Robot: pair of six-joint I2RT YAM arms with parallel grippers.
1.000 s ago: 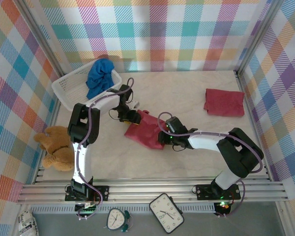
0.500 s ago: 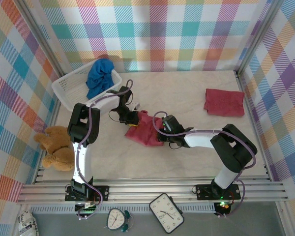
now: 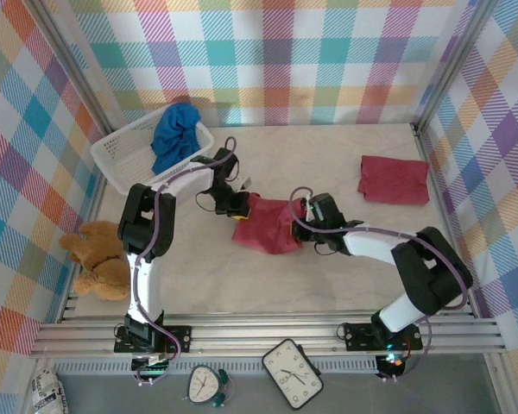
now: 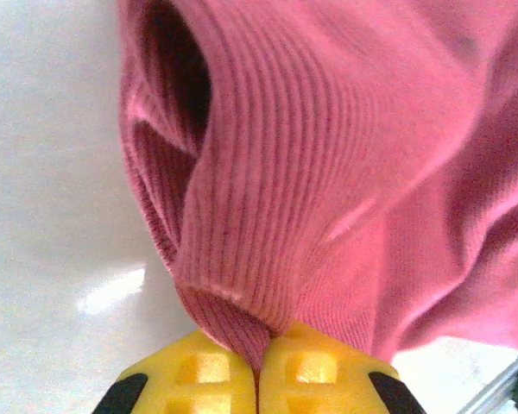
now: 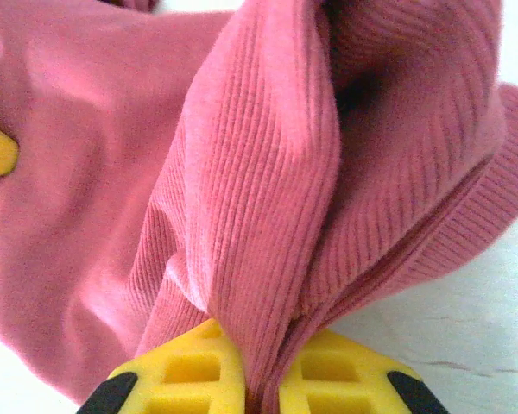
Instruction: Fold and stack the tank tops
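Pale table (image 3: 319,159), plaid walls (image 3: 276,60). Dark red tank top (image 3: 268,228) lay mid-table, between both grippers: left gripper (image 3: 236,207) clamped its left edge, right gripper (image 3: 300,226) its right edge. Wrist views showed ribbed cloth pinched between yellow fingers (image 4: 198,375). Overhead: folded red top (image 3: 394,179) by the far right corner.

Left wrist cam: dark red tank top (image 4: 345,172) runs off top & right edges; yellow fingers (image 4: 190,379) cut by bottom edge (pinched hem vanishes btwn them).
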